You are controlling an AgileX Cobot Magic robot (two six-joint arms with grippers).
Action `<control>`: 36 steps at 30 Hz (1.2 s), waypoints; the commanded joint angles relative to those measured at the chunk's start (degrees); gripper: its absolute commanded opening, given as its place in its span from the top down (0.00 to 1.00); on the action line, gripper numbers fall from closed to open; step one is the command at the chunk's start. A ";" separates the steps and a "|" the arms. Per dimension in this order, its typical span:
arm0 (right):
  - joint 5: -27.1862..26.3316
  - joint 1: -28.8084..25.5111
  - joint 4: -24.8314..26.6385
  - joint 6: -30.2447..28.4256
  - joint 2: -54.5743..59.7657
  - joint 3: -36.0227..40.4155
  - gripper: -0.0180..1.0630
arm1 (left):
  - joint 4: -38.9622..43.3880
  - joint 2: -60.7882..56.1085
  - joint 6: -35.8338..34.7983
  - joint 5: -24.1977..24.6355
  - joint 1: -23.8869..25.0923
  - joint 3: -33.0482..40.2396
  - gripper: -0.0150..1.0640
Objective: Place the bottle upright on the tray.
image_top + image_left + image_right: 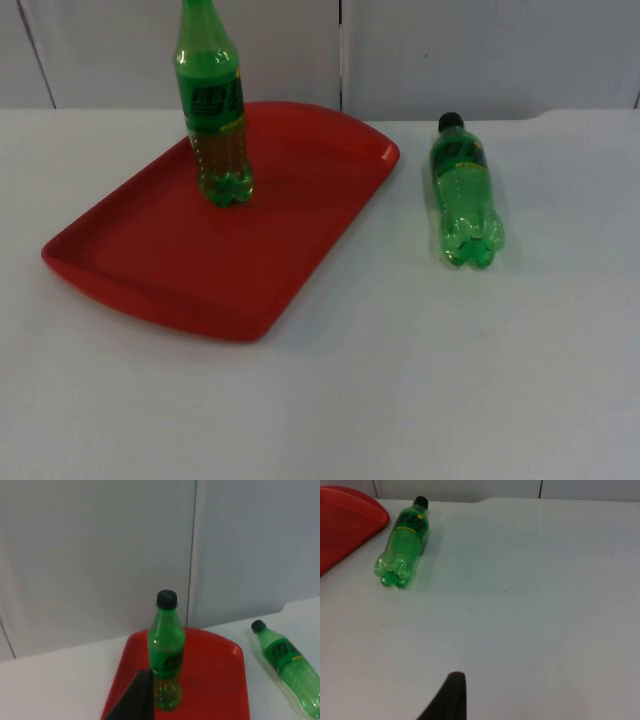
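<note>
White bench [400, 380] spreads wide, running back to the grey wall [480, 50]. On its left half sits the red tray [150, 260], set at a slant. One green bottle [213, 110] stands upright on the tray toward its far edge (black cap [166, 598] on top). A second green bottle [464, 190] lies on its side on the bare bench, just right of the tray and apart from it — cap toward the wall, base toward the near edge. Left hand — a black fingertip [135, 700] pointing toward the standing bottle; right hand's fingertip [447, 700] hangs over bare bench, well short of the lying bottle. How far either hand is open, I cannot tell.
</note>
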 commanded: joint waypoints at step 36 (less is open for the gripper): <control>0.00 -0.30 -0.07 -0.17 -0.24 0.29 0.01 | 17.28 -41.97 -21.52 22.00 -0.11 12.64 0.01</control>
